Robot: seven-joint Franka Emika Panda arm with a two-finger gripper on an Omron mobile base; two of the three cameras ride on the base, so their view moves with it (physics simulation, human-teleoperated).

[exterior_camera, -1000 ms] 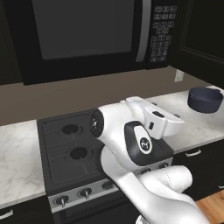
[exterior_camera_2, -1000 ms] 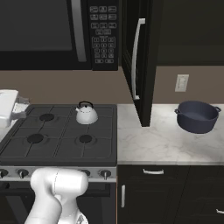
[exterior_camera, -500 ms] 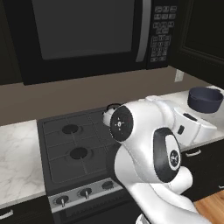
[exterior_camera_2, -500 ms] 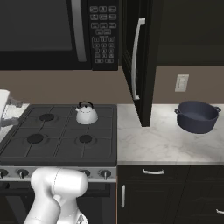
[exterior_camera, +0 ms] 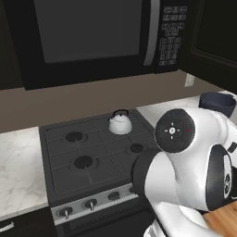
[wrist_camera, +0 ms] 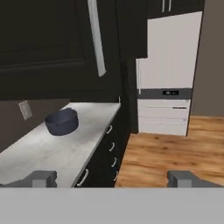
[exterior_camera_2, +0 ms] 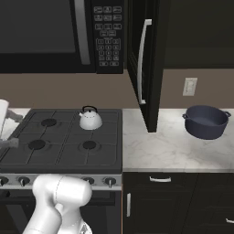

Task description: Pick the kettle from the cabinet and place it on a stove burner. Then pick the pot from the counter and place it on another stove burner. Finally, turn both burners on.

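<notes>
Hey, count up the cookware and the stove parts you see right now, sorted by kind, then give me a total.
Kettle: 1
Pot: 1
Stove burners: 4, one under the kettle
Total: 6

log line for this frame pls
phase: kettle done, pot next | kettle: on rear right stove burner | pot: on counter, untouched | gripper: open, empty | cabinet: door open

Both base views look forward and down from behind the arm, sharing the cooktop [exterior_camera: 92, 152] and kettle [exterior_camera_2: 90, 119]. The hand view faces along the table [wrist_camera: 48, 148] toward the pot [wrist_camera: 61, 121], from farther off
</notes>
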